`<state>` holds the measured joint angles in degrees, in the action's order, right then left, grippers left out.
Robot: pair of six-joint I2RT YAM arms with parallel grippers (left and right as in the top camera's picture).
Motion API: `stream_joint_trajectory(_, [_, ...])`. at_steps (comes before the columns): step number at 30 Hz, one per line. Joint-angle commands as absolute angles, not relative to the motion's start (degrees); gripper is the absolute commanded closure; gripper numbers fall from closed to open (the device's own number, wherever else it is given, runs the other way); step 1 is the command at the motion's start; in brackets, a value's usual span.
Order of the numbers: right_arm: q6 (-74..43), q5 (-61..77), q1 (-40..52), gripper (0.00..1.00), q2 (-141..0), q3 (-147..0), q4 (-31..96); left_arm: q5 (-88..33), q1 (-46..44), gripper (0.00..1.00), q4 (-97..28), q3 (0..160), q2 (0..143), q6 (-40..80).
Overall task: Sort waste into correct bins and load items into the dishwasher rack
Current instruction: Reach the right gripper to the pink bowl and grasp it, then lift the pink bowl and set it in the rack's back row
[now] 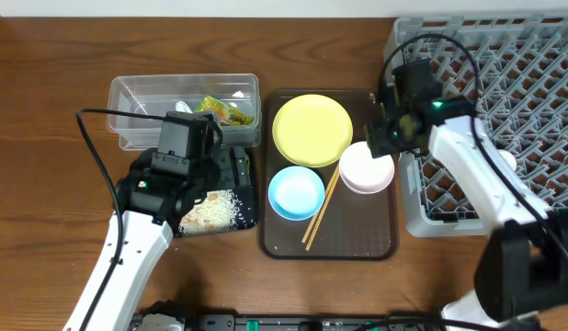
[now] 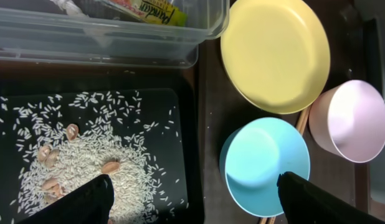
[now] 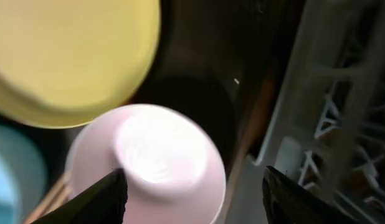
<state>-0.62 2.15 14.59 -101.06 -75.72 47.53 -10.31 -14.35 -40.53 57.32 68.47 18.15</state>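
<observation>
My left gripper (image 1: 213, 168) (image 2: 195, 198) is open and empty, spanning the black tray's (image 1: 243, 175) (image 2: 180, 124) right edge. Rice grains (image 1: 210, 211) (image 2: 86, 168) lie in that tray. The clear tub (image 1: 128, 97) (image 2: 118, 43) holds the snack wrapper (image 1: 225, 111) (image 2: 149, 9) and a white scrap (image 1: 183, 107). The yellow plate (image 1: 312, 129) (image 2: 273, 53) (image 3: 68, 56), light-blue bowl (image 1: 296, 193) (image 2: 264, 165), white bowl (image 1: 367, 169) (image 2: 348, 121) (image 3: 149, 162) and chopsticks (image 1: 321, 210) lie on the brown tray. My right gripper (image 1: 383, 138) (image 3: 195, 193) is open above the white bowl. The grey rack (image 1: 514, 83) (image 3: 329, 93) stands at the right.
The brown serving tray (image 1: 376, 239) (image 2: 211, 106) sits between the black tray and the rack. A small white thing (image 1: 507, 158) shows in the rack beside my right arm. Cables run over the table at the left and over the rack.
</observation>
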Motion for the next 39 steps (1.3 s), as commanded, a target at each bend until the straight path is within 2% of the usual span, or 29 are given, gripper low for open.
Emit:
stream_joint_trajectory(1, [-1.7,-1.7,16.1,0.34,-104.2,-75.2,47.4,-9.8,-14.2,0.14,-40.8,58.3,68.9,17.8])
stream_joint_trajectory(4, [-1.7,-1.7,16.5,0.37,-106.6,-75.2,48.7,-9.8,-14.2,0.14,-40.8,58.3,68.9,17.8])
stream_joint_trajectory(7, [-1.7,-1.7,16.6,0.53,-108.4,-75.2,50.6,-9.8,-14.2,0.14,-40.8,58.3,68.9,17.8])
stream_joint_trajectory(9, [-1.7,-1.7,16.6,0.59,-108.7,-75.2,51.7,-9.8,-14.2,0.14,-40.8,58.3,68.9,17.8])
stream_joint_trajectory(14, [-1.7,-1.7,16.4,0.84,-108.6,-75.2,54.3,-9.8,-14.2,0.14,-40.9,58.3,68.9,17.8])
stream_joint_trajectory(17, [-1.7,-1.8,16.0,0.91,-108.6,-75.2,56.2,-9.8,-14.2,0.14,-41.1,58.3,68.9,17.8])
stream_joint_trajectory(19, [-1.7,-2.2,15.7,0.99,-108.6,-75.2,57.1,-9.8,-14.2,0.14,-41.1,58.3,68.9,17.8])
stream_joint_trajectory(27, [-1.7,-2.2,14.9,0.99,-105.4,-76.3,57.9,-9.8,-14.2,0.14,-41.1,58.3,68.9,17.8])
stream_joint_trajectory(31, [-1.7,-7.2,14.6,0.99,-99.6,-79.0,56.4,-9.8,-14.2,0.14,-41.1,58.3,68.9,17.8])
stream_joint_trajectory(39, [-0.1,-27.8,14.5,0.99,-89.1,-80.2,38.2,-9.8,-14.2,0.14,-41.1,58.3,68.9,17.8])
